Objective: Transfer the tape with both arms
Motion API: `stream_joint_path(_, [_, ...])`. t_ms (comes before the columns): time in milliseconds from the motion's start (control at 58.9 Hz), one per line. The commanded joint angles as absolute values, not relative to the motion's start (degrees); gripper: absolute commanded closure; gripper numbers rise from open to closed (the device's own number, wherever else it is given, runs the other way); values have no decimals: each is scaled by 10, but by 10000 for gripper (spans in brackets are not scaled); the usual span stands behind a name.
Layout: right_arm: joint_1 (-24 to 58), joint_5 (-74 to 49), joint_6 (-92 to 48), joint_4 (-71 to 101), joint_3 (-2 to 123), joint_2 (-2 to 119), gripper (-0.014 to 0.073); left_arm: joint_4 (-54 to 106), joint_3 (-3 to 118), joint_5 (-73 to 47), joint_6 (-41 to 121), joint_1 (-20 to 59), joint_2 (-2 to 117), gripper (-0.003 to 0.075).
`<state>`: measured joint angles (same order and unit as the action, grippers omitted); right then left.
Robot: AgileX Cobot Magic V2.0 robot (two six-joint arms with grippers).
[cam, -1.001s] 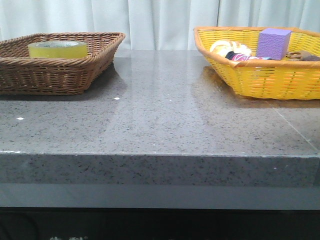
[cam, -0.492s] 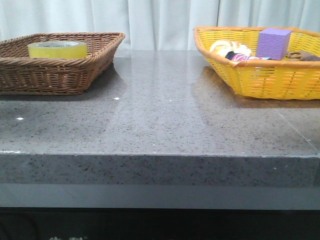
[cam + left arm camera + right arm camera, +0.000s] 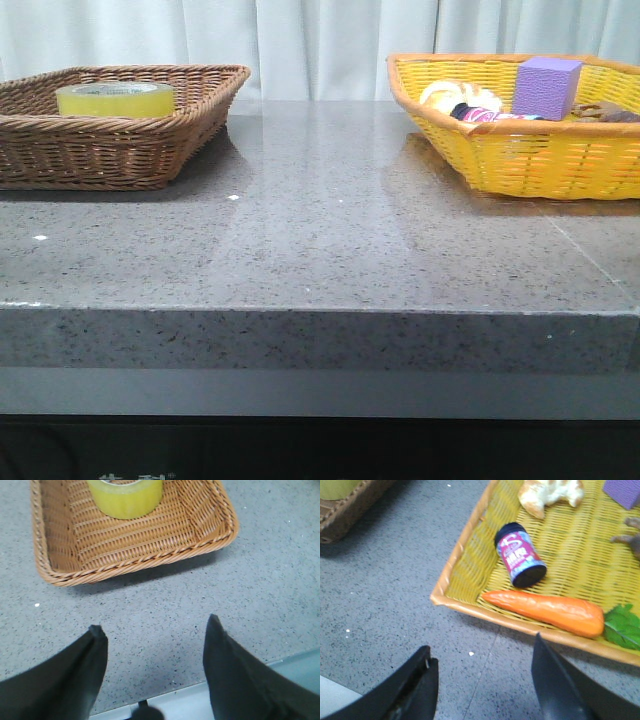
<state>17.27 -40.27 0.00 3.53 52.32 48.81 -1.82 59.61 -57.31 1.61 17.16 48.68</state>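
Observation:
The yellow-green tape (image 3: 115,99) stands in the brown wicker basket (image 3: 60,150) at the table's far left; in the left wrist view the tape (image 3: 125,496) is partly cut off by the frame edge. My left gripper (image 3: 154,625) hangs open over bare grey table near its front edge, short of that basket (image 3: 140,560), with nothing between its fingers. My right gripper (image 3: 482,647) is open too, above the table just in front of the yellow basket (image 3: 462,605). Neither arm shows in the front view.
The yellow basket (image 3: 520,160) at the far right holds a purple cube (image 3: 547,86), a small dark jar (image 3: 520,555), a toy carrot (image 3: 545,611), a green leaf (image 3: 624,626) and a pale bread-like piece (image 3: 547,492). White curtains hang behind the table.

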Motion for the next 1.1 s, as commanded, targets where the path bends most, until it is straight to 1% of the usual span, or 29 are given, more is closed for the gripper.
stream_joint_path(0, [167,-374,0,31,541,463,150,-25,587,-509,4,176,457,300])
stream_joint_path(221, [167,-374,0,31,541,417,158,-23,555,-462,4,176,427,301])
stream_joint_path(288, [167,-374,0,31,541,411,223,-20,555,-458,0,176,427,304])
stream_joint_path(339, [167,-374,0,31,541,409,307,-20,555,-451,-8,176,427,331])
stream_joint_path(390, [167,-374,0,31,541,409,387,-20,555,-444,-14,176,427,377])
stream_joint_path(509, [167,-373,0,32,541,409,566,-20,555,-431,-15,176,427,532])
stream_joint_path(594, [167,-373,0,32,541,409,662,-20,555,-424,-15,176,427,646])
stream_joint_path(679, [167,-373,0,32,541,409,660,-20,555,-417,-15,176,427,742])
stream_joint_path(1086, [167,-374,0,33,541,409,662,-19,555,-425,-15,176,428,740])
